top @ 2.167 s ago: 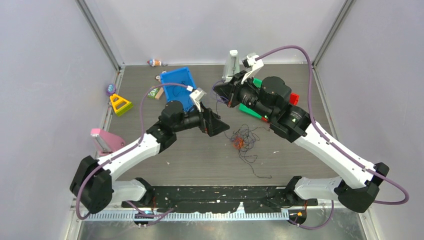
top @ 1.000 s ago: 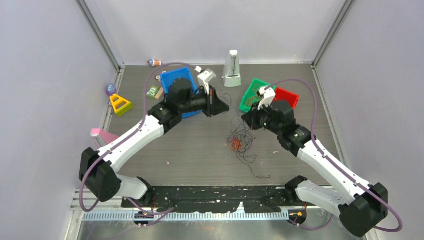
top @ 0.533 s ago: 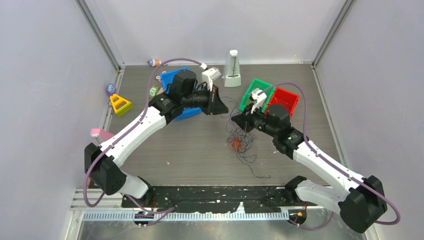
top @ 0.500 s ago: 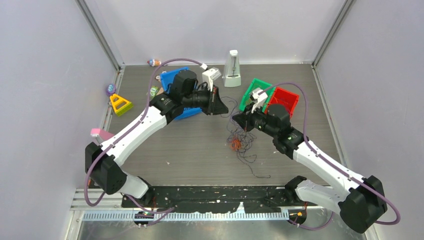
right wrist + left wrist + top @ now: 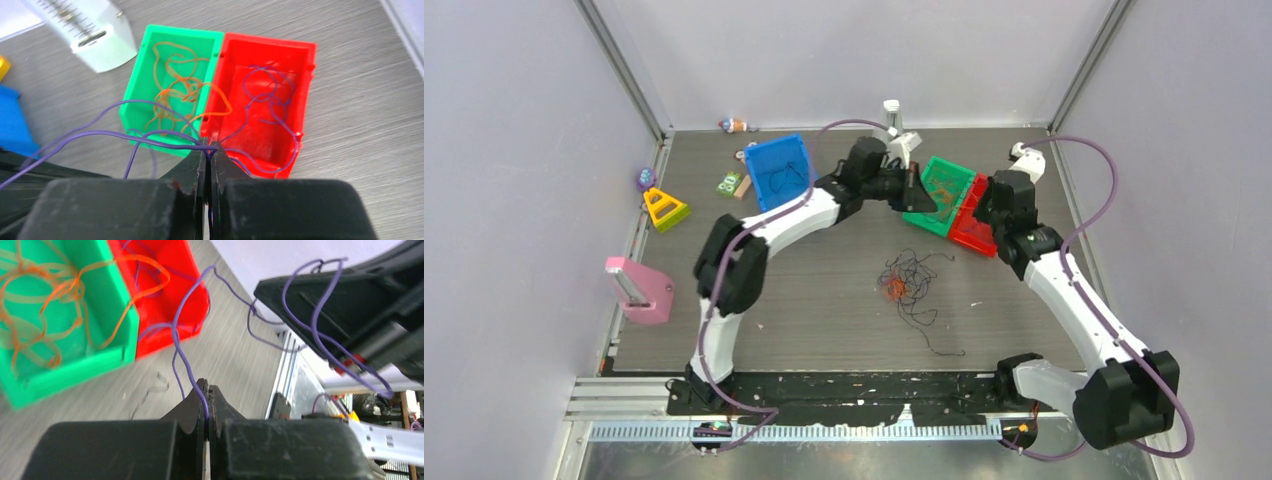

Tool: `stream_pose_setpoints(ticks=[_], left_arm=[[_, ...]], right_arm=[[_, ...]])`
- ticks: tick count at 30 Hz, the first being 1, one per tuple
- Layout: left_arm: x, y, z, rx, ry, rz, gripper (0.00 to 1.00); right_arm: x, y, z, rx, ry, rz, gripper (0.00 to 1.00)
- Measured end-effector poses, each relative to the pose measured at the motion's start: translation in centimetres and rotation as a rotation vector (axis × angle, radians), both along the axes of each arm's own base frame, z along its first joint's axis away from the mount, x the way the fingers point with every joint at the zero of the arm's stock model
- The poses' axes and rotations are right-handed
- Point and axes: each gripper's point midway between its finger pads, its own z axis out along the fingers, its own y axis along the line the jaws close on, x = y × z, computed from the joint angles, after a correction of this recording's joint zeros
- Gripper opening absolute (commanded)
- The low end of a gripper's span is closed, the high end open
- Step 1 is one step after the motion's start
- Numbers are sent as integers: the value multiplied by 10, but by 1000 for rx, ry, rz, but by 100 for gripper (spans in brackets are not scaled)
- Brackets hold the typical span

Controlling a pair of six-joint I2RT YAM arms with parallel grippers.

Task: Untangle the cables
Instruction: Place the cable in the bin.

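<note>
Top: looks mid-sort, with cables [image 5: 907, 283] lying mid-counter [image 5: 804, 300], at 7 o'clock of the red bin [image 5: 967, 228]. Left wrist: pinches a purple strand [image 5: 174, 347] in the closed left tool [image 5: 206, 385], bin at 11 o'clock. Right wrist: clamps seemingly the same strand in the right tool [image 5: 208, 150], bin at 1 o'clock. Next: probably calls for parting both tools over red.
</note>
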Motion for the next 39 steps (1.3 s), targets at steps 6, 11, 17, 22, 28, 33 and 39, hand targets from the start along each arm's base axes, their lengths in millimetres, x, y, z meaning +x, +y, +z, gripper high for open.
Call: stream_pose_setpoints(ticks=[6,11,17,22,28,33,39], left_arm=[[26,-81,-1,-123,17,-34,0],[35,-128,17,-218,-12,-56,15],[29,-140,-6,-142,29,-40,60],[28,-132,-35,-26,34,-16,66],[28,-115,-43,66,21,-7,68],[15,-89,-10,80,-5,-9,72],[0,-41,34,84,-59,22,74]], right_arm=[[18,-36,4,-27,41,-147,5],[26,-61,0,-43,80,-233,5],[35,-82,-6,-45,115,-302,5],[43,-95,-20,-35,160,-333,5],[46,-111,-34,-24,219,-383,5],[47,-121,-22,-16,202,-411,5],[49,-128,-1,-24,173,-440,5]])
